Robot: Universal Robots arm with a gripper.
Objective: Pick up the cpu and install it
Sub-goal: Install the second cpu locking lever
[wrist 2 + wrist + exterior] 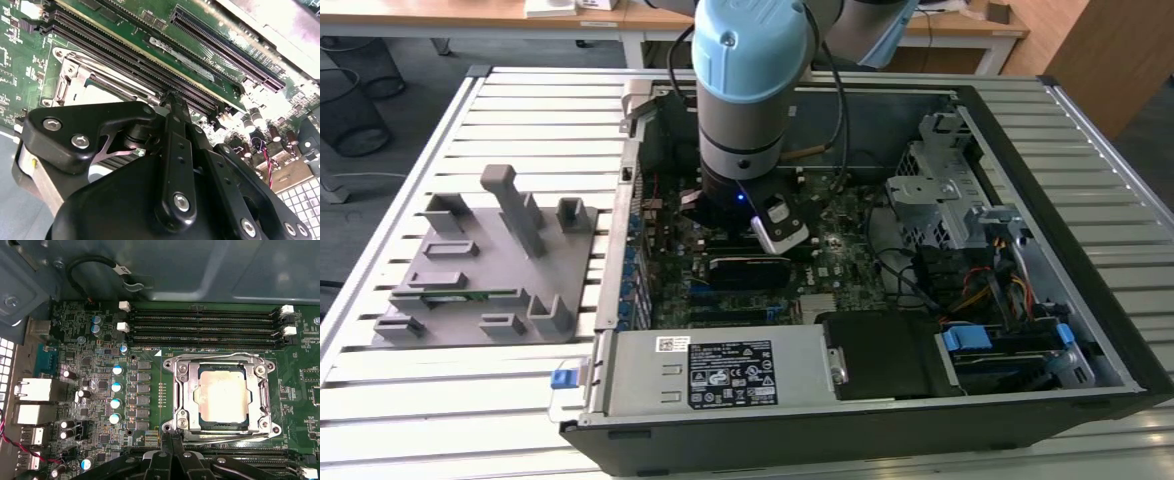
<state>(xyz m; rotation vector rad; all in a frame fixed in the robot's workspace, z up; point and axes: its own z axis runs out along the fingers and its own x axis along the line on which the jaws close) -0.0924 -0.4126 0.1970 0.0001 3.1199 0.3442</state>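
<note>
My gripper has its fingers pressed together, holding nothing, just beside the socket, where the cpu already sits (silver top up). I'd check it lies flat and square, corners aligned.

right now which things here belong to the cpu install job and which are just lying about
Job:
cpu, sitting in the socket frame
tool, beside the frame

Lying about:
grey parts tray, outside the computer case
memory slots
drive cage
</note>
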